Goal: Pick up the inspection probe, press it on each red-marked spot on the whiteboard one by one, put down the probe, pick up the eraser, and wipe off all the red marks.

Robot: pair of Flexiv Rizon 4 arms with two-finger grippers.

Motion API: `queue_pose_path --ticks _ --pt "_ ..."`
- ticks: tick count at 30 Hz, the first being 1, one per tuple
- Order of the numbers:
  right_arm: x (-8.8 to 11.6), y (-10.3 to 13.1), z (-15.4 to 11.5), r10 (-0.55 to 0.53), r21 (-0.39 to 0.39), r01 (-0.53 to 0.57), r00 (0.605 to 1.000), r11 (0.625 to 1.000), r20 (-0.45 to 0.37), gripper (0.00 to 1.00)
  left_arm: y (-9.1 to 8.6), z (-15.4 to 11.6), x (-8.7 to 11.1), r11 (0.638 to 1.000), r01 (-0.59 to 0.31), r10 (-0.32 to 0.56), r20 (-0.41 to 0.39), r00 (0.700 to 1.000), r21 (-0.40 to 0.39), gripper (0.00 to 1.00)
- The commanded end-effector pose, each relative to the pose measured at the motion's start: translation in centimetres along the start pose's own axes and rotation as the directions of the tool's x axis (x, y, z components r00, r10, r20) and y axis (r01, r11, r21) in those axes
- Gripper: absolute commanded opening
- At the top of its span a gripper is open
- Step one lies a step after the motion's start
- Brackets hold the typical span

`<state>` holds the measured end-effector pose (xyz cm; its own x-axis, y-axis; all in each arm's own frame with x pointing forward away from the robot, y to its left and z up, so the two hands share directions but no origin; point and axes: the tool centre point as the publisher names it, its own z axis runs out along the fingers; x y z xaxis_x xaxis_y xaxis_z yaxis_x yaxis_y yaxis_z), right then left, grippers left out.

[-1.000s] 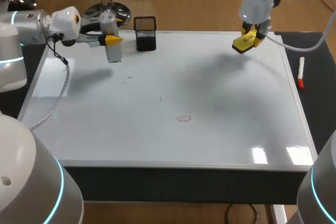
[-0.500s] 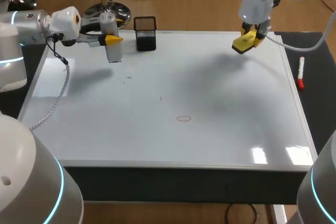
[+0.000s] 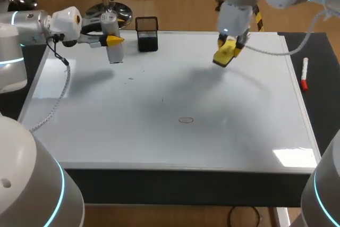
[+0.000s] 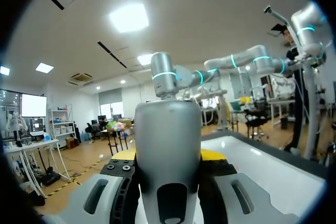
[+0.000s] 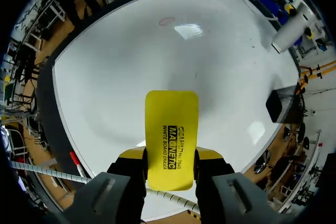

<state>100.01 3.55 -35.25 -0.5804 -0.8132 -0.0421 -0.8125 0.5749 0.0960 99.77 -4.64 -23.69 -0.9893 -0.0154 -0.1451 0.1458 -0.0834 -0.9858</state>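
The silver-grey inspection probe [image 3: 113,40] [image 4: 168,161] hangs above the whiteboard's [image 3: 159,147] far left, held upright with my left gripper [image 3: 113,40] [image 4: 168,157] shut on it. Above the far middle of the board my right gripper [image 3: 227,53] [image 5: 169,156] is shut on the yellow eraser [image 3: 224,53] [image 5: 171,137], clear of the surface. One small red ring mark [image 3: 185,120] [image 5: 167,21] lies near the board's middle, toward the front. A few faint dark specks [image 3: 130,78] dot the left half.
A black mesh pen holder [image 3: 147,34] [image 5: 275,105] stands at the board's far edge, just right of the probe. A red-capped marker [image 3: 304,73] [image 5: 76,163] lies on the dark table to the right of the board.
My right arm has carried the eraser leftward and a little toward the front, from the far right corner to the far middle. The left arm and probe have not moved.
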Motion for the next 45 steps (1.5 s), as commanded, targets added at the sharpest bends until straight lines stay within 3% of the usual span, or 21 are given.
queue_pose_path --ticks 1,15,22,33,45 --pt "-0.3 4.9 0.1 -0.042 0.073 0.044 0.999 0.996 -0.022 0.0 -0.1 0.0 0.1 1.0 -0.001 0.001 0.003 1.0 -0.002 0.0" --pt "-1.1 18.3 2.7 -0.111 0.038 0.111 0.994 0.993 0.005 0.0 -0.1 0.0 0.1 1.0 -0.001 0.001 0.003 1.0 -0.002 0.0" --pt "-1.8 23.5 4.5 -0.148 -0.013 0.147 0.989 0.989 -0.013 0.0 -0.1 0.0 0.1 1.0 -0.001 0.001 0.003 1.0 -0.002 0.0" --pt "-3.6 27.4 6.7 -0.186 -0.027 0.185 0.982 0.982 -0.038 0.0 -0.1 0.0 0.1 1.0 -0.001 0.001 0.003 1.0 -0.002 0.0" --pt "-2.9 28.3 9.7 -0.15 -0.015 0.15 0.986 0.989 -0.075 0.0 -0.1 0.0 0.1 1.0 -0.001 0.001 0.003 1.0 -0.002 0.0"
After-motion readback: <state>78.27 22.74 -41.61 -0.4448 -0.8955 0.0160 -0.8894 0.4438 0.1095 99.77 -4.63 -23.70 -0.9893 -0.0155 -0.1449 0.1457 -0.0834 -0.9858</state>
